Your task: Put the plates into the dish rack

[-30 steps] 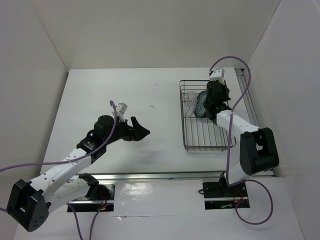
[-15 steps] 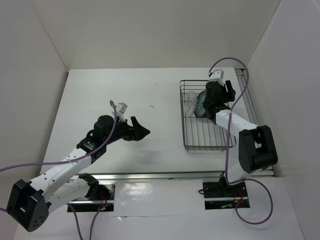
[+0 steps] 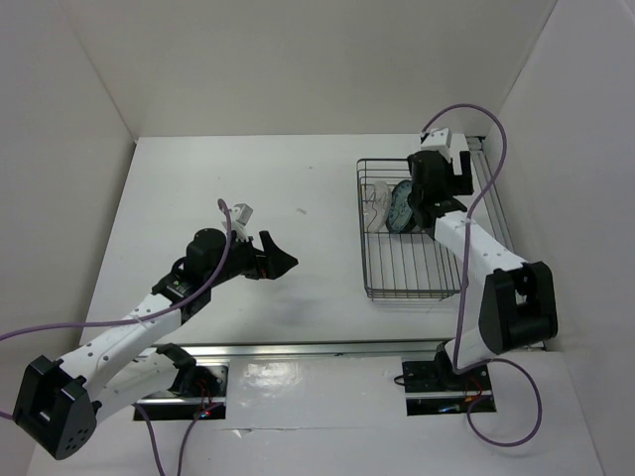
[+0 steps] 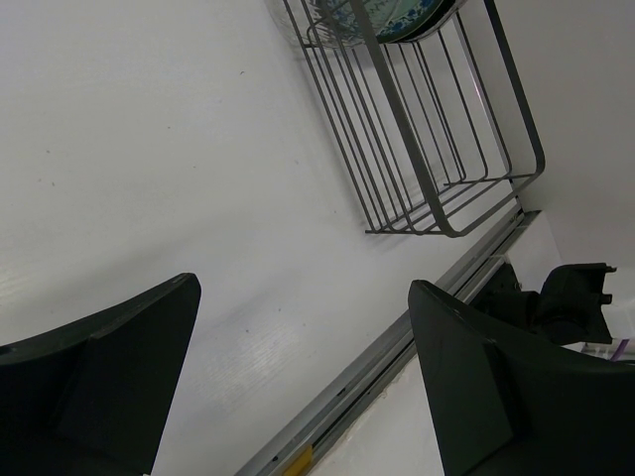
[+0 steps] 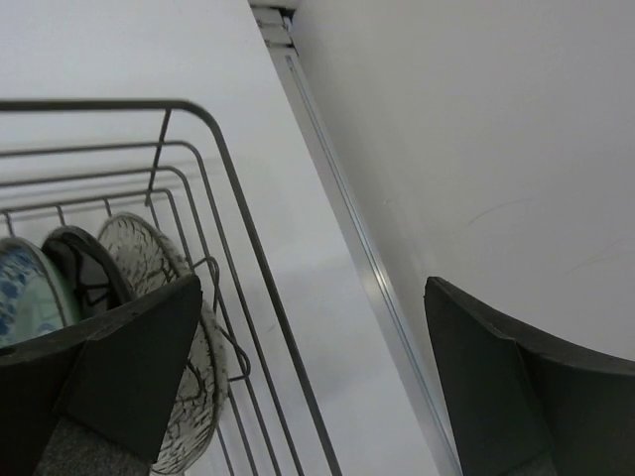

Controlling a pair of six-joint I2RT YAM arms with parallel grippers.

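White tabletop (image 3: 248, 178) before you: your plates (image 3: 395, 208) stand on edge at the far end of the wire dish rack (image 3: 402, 273). Your right gripper (image 5: 310, 297) hangs beside them, fingers apart and empty. Your left gripper (image 4: 303, 297), likewise spread, hovers well apart.

Dish rack (image 3: 412, 233) sits on table (image 3: 248, 198), at approx 3 o'clock of table ctr, near the R edge. Plates (image 3: 392, 206) stand on edge, side by side, in the rack's 12 o'clock end. R gripper (image 5: 313, 387) hangs above that end, at approx 2 o'clock of the plates. A rail (image 3: 493, 188) runs along the table edge at 3 o'clock of the rack. L gripper (image 3: 283, 260) is over the table at 8 o'clock of the rack, well apart from it.
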